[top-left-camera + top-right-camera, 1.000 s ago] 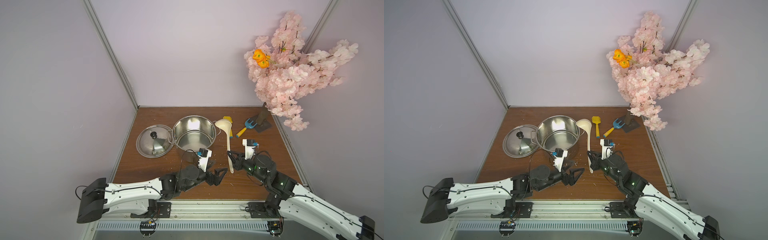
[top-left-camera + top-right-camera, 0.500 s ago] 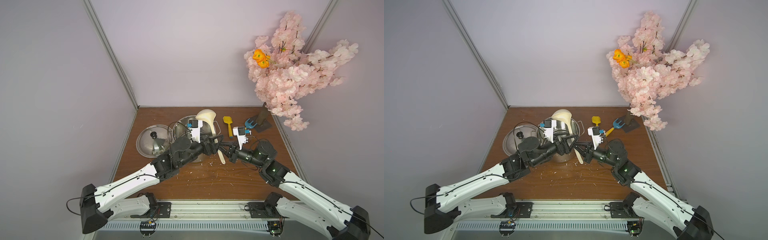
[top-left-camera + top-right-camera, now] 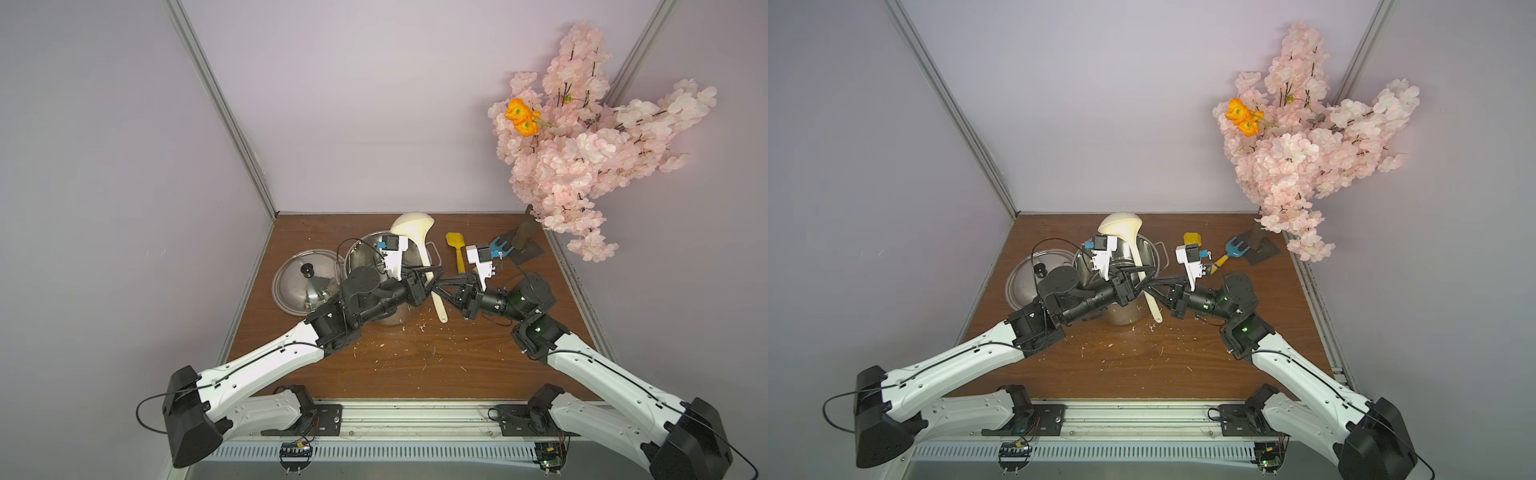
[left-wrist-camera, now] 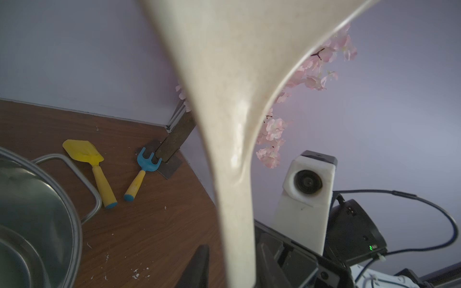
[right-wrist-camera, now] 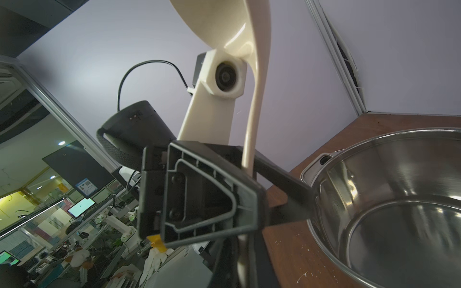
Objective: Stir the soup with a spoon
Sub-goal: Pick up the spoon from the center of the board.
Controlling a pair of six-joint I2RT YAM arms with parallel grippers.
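Cream spoon (image 3: pixel 415 230), deep bowl up, slim handle pinched by right claw (image 3: pixel 436 289); left claw (image 3: pixel 430 279) narrow around it, grip unclear

Top views look down — wrist views share spoon (image 4: pixel 234 149).

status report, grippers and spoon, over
Right gripper shut on spoon handle. Left gripper: jaws round same handle, grip unclear. Spoon bowl up, not in pot yet. Lid off.
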